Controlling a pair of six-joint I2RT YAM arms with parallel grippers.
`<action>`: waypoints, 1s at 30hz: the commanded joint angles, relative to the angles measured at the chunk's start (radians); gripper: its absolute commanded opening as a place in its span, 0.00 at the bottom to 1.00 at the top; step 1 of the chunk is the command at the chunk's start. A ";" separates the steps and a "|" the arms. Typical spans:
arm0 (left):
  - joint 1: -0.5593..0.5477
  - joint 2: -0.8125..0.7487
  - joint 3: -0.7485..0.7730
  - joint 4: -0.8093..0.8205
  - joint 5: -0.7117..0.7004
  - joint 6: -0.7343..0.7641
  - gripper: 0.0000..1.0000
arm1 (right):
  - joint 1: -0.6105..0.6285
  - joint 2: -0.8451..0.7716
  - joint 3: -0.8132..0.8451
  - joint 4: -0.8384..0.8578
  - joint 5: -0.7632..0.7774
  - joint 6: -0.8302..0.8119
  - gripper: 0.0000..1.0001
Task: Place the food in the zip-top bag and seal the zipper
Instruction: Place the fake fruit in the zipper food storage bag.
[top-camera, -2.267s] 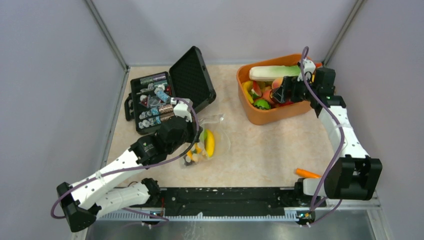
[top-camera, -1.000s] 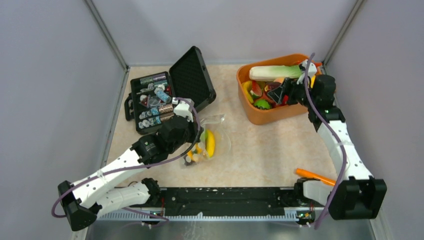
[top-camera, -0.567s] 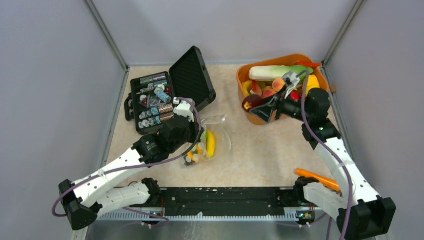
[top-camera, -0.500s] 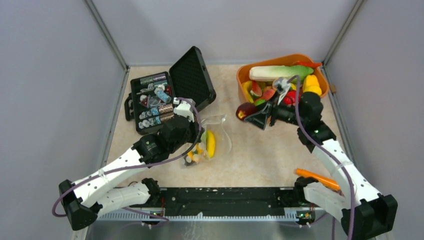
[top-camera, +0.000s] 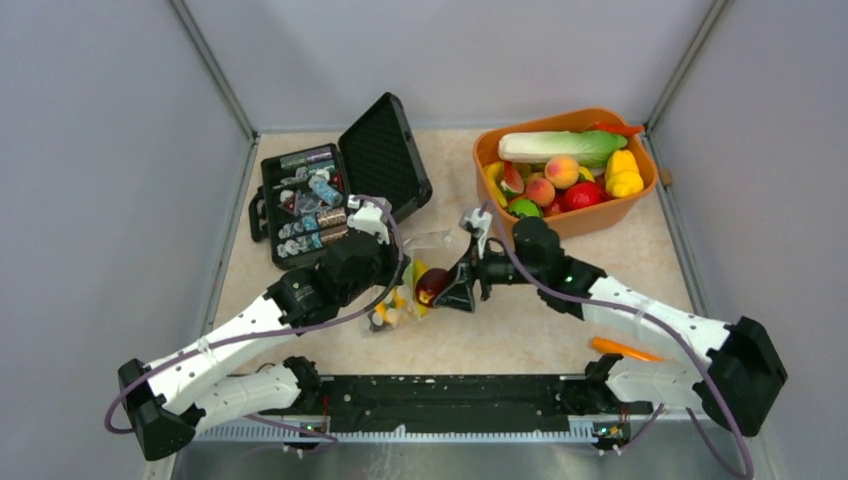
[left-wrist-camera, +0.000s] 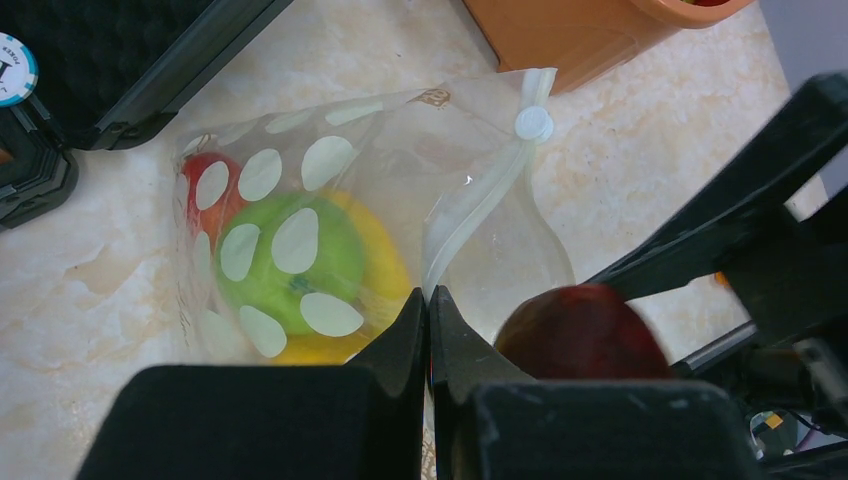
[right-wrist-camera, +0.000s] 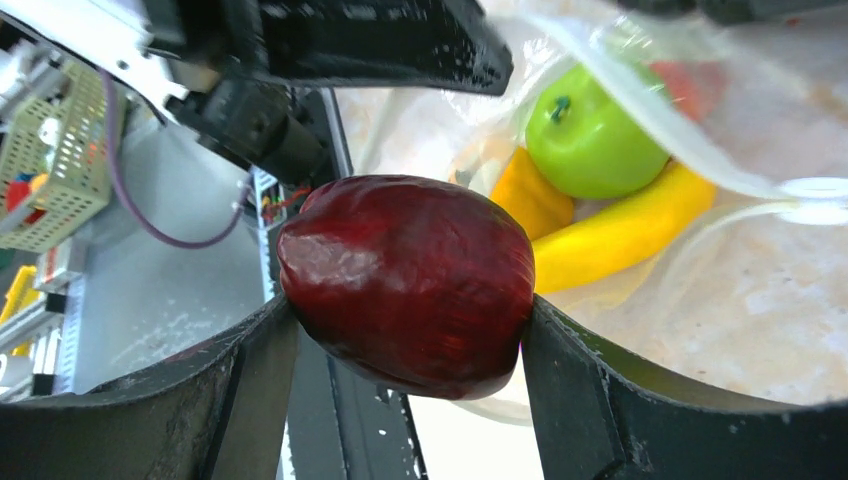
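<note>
The clear polka-dot zip-top bag (top-camera: 430, 262) lies mid-table with its mouth open; its zipper strip (left-wrist-camera: 478, 205) and white slider (left-wrist-camera: 534, 123) show in the left wrist view. Inside are a green apple (left-wrist-camera: 290, 262), a yellow banana (right-wrist-camera: 622, 228) and red and orange pieces. My left gripper (left-wrist-camera: 428, 318) is shut on the bag's zipper edge, holding the mouth up. My right gripper (right-wrist-camera: 405, 345) is shut on a dark red apple (right-wrist-camera: 405, 282) and holds it at the bag's mouth; the apple also shows in the top view (top-camera: 432, 286).
An orange tub (top-camera: 575, 222) at the back right holds more toy food: a long green-white vegetable (top-camera: 560, 146), a peach, yellow and red pieces. An open black case (top-camera: 340, 180) stands at the back left. An orange carrot (top-camera: 618, 349) lies near the right arm's base.
My right gripper took the dark red apple out of the orange tub and carried it left and toward the front to the bag's mouth. The left gripper stayed on the bag.
</note>
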 joint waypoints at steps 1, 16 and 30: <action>0.000 -0.017 0.014 0.038 -0.004 -0.010 0.00 | 0.106 0.102 0.099 -0.050 0.174 -0.081 0.46; 0.000 -0.037 0.010 0.032 -0.018 -0.013 0.00 | 0.141 0.138 0.145 -0.076 0.444 -0.100 0.57; 0.000 -0.066 0.025 0.040 -0.074 -0.033 0.00 | 0.167 0.103 0.166 -0.070 0.436 -0.121 0.87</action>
